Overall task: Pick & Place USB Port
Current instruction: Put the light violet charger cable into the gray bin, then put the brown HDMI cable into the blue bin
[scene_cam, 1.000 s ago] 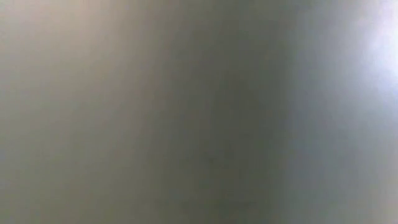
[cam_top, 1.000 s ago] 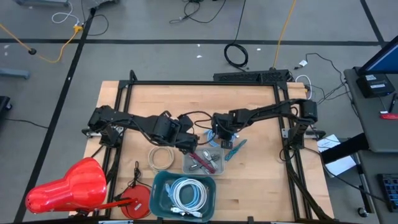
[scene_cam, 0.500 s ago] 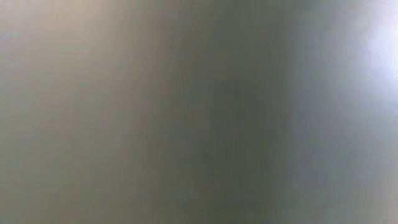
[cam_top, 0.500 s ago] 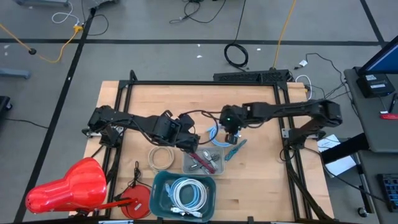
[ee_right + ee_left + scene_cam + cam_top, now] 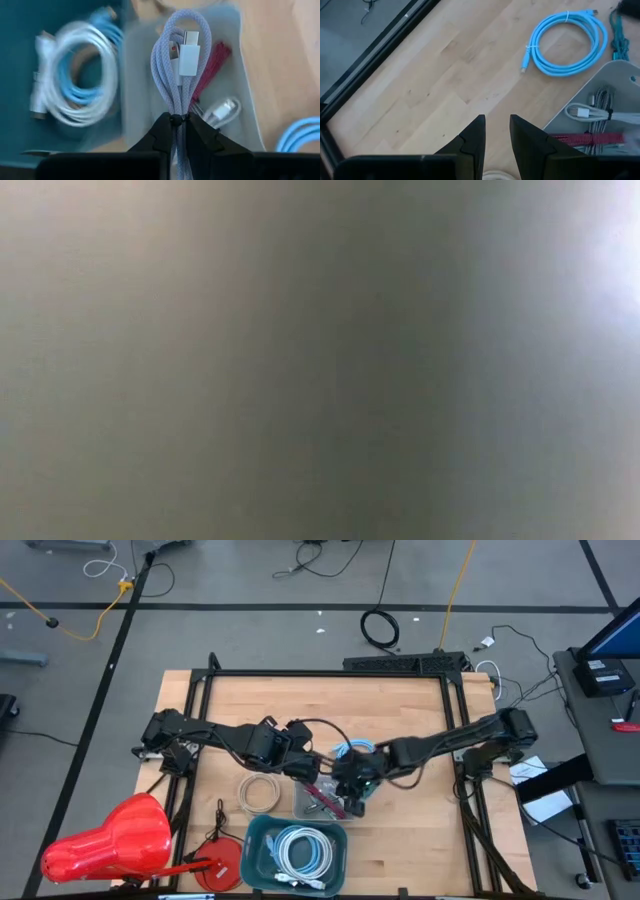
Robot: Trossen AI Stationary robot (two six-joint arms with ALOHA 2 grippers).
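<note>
My right gripper hangs over the grey tray and is shut on a lavender braided cable bundle with a white USB-C plug. The tray holds a red cable and a white-plugged cable. My left gripper is at the tray's far left corner, over bare wood, its fingers slightly apart and empty. A light blue cable coil lies on the table beyond the tray. The low view shows only blur. My right gripper pinches the folded lavender cable bundle between its two fingers at a tied point low on the loops. The fingers lie across the strands. The loops and the white plug stick out past the fingertips, lifted clear above the grey tray.
A teal bin with white and blue cable coils stands by the near edge, next to the tray. A white coil, a red disc and a large red object are at the near left. A teal braided cable lies beside the blue coil.
My right gripper has gone from beside the light blue coil toward the table's near edge and a little left, and now hangs over the grey tray. Its arm has risen across the table.
</note>
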